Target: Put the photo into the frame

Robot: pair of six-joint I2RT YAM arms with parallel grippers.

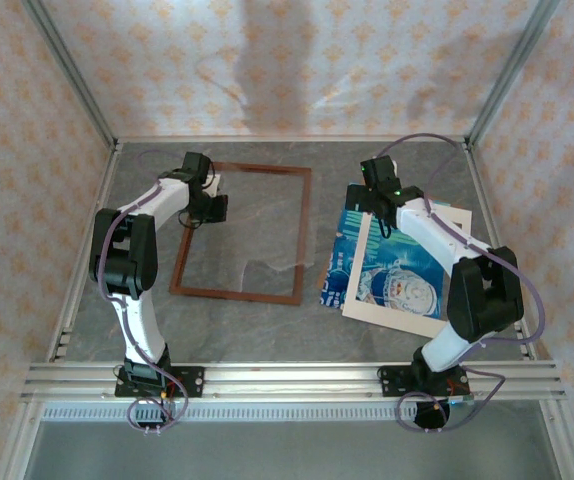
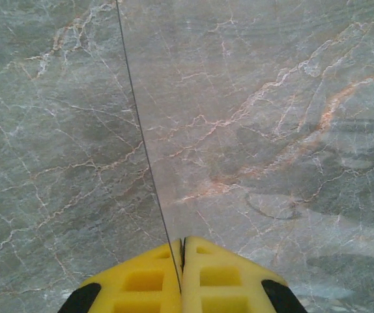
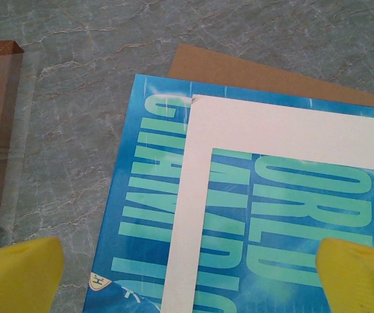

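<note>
1. Two grippers entered. The left gripper (image 2: 182,251) has its jaws pressed together on the thin edge of a clear pane (image 2: 148,143), at the far-left corner of the frame (image 1: 237,294), over its opening. The right gripper (image 3: 188,261) has its jaws spread wide and holds nothing. It hovers to the right of the frame, above the paper stack.
2. The photo (image 3: 141,195) is a blue sheet lying flat on the table (image 1: 267,335), to the right of the frame and not yet in it. A cream mat (image 3: 291,134) lies on top and leaves bare only the frame-side strip, a narrow strip along the far edge and the part inside its window. A brown backing board (image 3: 239,68) shows beneath.
3. Risk, as we judge it: a grasp on the stack could lift the mat, or the mat and photo together. Only the bare strip toward the frame offers a clean hold, and so thin a sheet may crease or slide.
4. Risk, as we judge it: the pane is pinched at one edge only. It could slip or swing down onto the frame's moulding.
5. Writing: the photo carries large pale-teal capitals. We read "ORLD" inside the mat window. The lettering along the frame-side strip we cannot read with confidence. We found a small shield-shaped badge with an "H" on that strip.
</note>
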